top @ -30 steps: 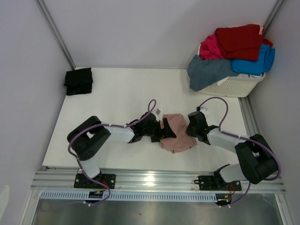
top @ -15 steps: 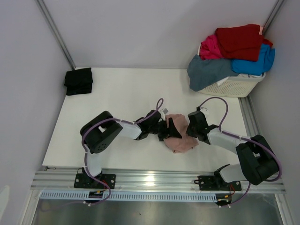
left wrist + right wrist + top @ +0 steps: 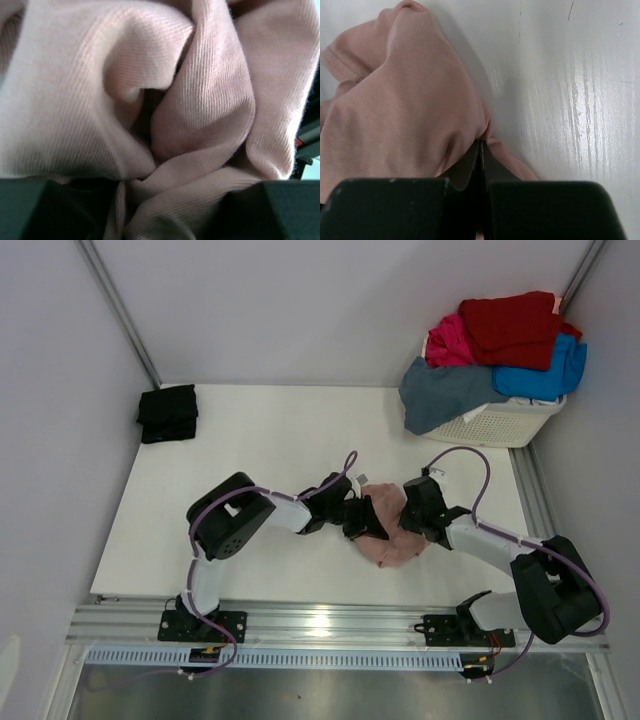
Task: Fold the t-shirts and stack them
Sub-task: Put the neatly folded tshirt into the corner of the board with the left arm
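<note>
At the far left of the white surface (image 3: 260, 440) a black folded t-shirt (image 3: 167, 413) lies by itself. The dusty-pink cotton t-shirt (image 3: 392, 543) sits near the middle front, crumpled into a tight lump of soft ribbed folds between my two arms. The left pincer (image 3: 167, 200) is buried in it, fingers apart with a pink fold bunched between them; I cannot tell whether it is pinched. The right pincer (image 3: 481, 150) is closed on the shirt's right edge. At the far right, slate-blue, magenta, red and bright-blue tees heap over the white slatted plastic laundry basket (image 3: 500, 425). Since a second ago the left arm has pushed rightward into the cloth and its fingers have narrowed; the lump is more compact.
</note>
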`<state>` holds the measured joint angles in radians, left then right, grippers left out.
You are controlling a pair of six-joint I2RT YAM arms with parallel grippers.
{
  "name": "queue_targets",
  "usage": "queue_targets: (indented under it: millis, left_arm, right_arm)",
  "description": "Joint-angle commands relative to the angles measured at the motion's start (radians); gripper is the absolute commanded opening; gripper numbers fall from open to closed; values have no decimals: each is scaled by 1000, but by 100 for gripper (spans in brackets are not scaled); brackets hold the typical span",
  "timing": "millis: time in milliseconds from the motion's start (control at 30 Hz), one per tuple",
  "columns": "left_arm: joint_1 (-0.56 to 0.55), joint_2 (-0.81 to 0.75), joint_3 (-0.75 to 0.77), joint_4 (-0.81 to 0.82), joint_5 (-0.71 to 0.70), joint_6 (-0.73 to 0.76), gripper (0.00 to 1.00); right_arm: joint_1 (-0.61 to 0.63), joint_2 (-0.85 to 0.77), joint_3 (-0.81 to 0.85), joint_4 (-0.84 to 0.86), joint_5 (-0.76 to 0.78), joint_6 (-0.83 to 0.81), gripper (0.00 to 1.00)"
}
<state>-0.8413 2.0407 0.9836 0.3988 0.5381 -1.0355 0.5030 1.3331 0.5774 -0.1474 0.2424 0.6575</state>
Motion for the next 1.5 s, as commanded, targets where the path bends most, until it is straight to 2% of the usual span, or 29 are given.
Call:
queue_targets:
  millis: [0,67,100,133,167,267,367,500,633,933,1133,1467]
  left_arm:
    - [-22,81,9,-182,-43,81,25]
    - [-21,61,27,-237,-55,116,15]
    - [-22,47,39,-264,-94,135,5]
    - [-21,30,43,-284,-111,153,2]
    - [-21,-6,53,-328,-127,188,1]
    - [-10,-65,121,-449,-202,273,0]
    - [-8,-137,173,-557,-306,366,0]
    - [-4,-198,242,-664,-437,452,0]
    - [13,-220,297,-724,-495,511,0]
    - [87,-269,483,-839,-636,652,0]
    - [126,-303,489,-845,-662,675,0]
    - [277,-307,518,-885,-647,689,0]
  right_arm:
    - [12,-37,24,17,-25,5,0]
    - [12,-43,24,11,-22,4,0]
    - [12,-54,24,9,-18,-1,0]
    - [12,-61,25,6,-17,-5,4]
    - [12,-71,22,6,-14,-10,21]
    - [14,-126,10,17,-14,-33,58]
    - [14,-211,-2,29,-6,-50,75]
    - [14,-316,-2,20,1,-90,84]
    - [14,-393,4,-17,28,-111,87]
    - [12,-451,-27,-58,49,-110,88]
    - [12,-459,-28,-58,55,-110,89]
    - [12,-450,-28,-49,51,-114,89]
